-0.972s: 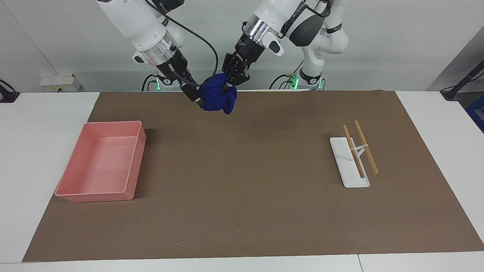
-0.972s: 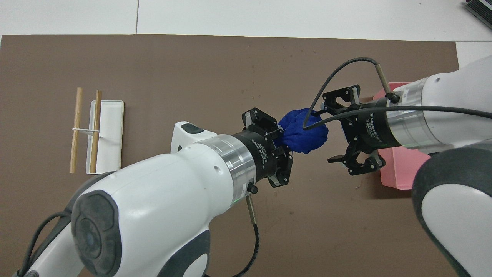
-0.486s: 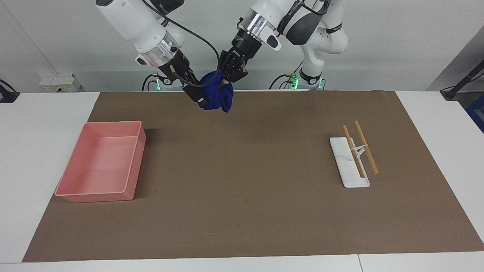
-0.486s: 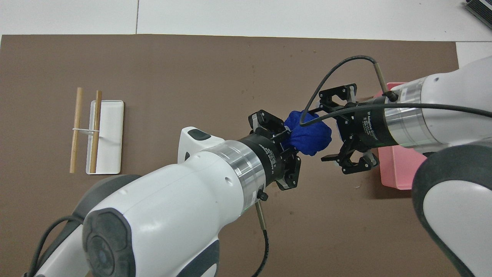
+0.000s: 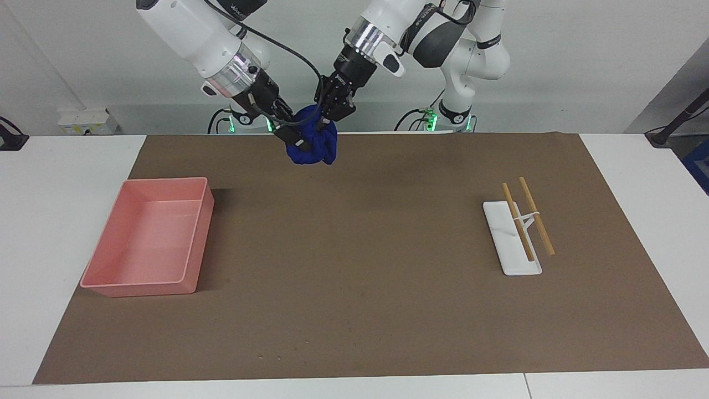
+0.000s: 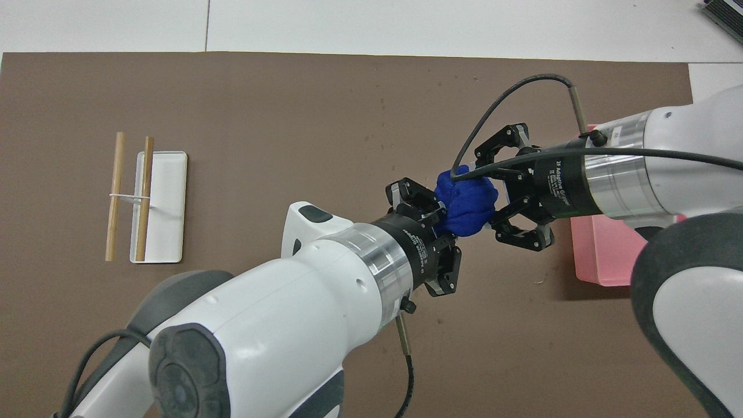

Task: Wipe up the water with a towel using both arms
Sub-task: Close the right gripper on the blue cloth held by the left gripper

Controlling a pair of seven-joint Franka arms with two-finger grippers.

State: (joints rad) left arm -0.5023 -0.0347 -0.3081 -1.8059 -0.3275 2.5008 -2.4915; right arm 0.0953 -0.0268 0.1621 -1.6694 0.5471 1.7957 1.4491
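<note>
Towel (image 6: 468, 202) is off the counter (image 5: 354, 277), bunched into a blue lump in the air between the two sets of jaws, over the middle of the brown mat (image 5: 388, 310).

Left gripper (image 6: 439, 216): jaws clamped tight on the towel's edge, fingertips buried in the cloth. Solid hold.

Right gripper (image 6: 498, 200): jaws narrowed around the other side of the lump, cloth between the fingers. Looks like a grip, but I can't tell whether it is fully seated.

Progress, as I read it: pickup is done, two-arm hold is roughly in place. Wiping itself is not started, since the towel touches nothing but the jaws.

No water visible anywhere on the mat, so I can't tell where the wipe target is.

Left to do: confirm the right grip, probably spread the cloth between the jaws, lower it to the mat, drag it across the wet area.

Pink tray (image 5: 147, 238) sits below and off to the right gripper's side, apparently empty. Two wooden bars on a white base (image 5: 507, 244) sit well off on the left gripper's side, clear of the work.
</note>
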